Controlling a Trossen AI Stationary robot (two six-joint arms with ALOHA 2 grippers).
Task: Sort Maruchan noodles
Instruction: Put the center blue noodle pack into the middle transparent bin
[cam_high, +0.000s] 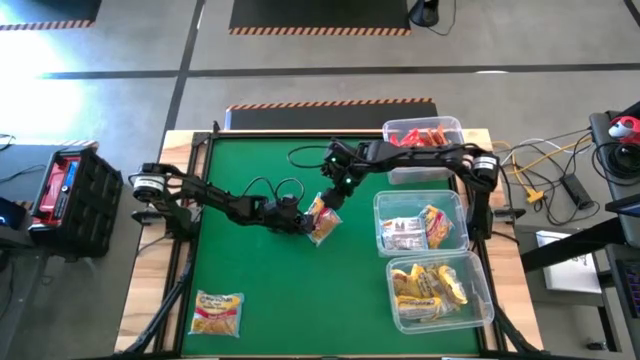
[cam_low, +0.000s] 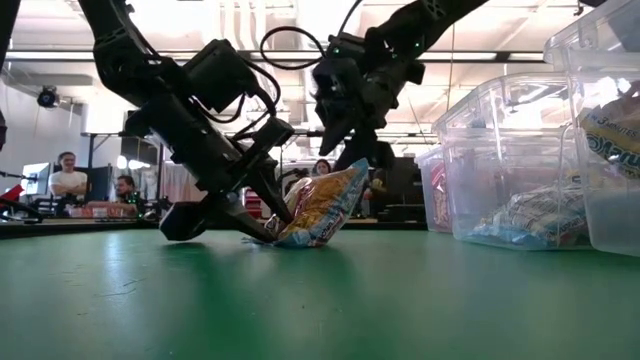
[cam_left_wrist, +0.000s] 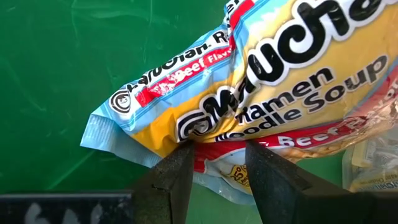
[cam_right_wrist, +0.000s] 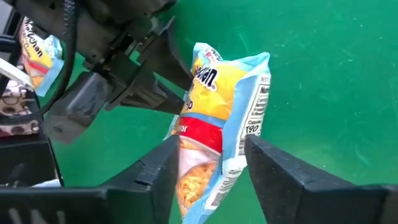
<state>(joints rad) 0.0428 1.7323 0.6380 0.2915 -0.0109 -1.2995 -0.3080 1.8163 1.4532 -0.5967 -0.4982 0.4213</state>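
Meanwhile, the left gripper (cam_high: 303, 222) is pinching 1 beef packet (cam_high: 322, 220) at mid-table, propping it on edge, seemingly for a handover; the right gripper (cam_high: 333, 193), fingers spread and ungrasping, is straddling its upper end beside 3 bins (cam_high: 380, 205).

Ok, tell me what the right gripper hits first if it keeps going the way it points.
Most likely the noodle packet that the left gripper holds propped on the table: it stands right between the right gripper's open fingers. Past it is only the green table.
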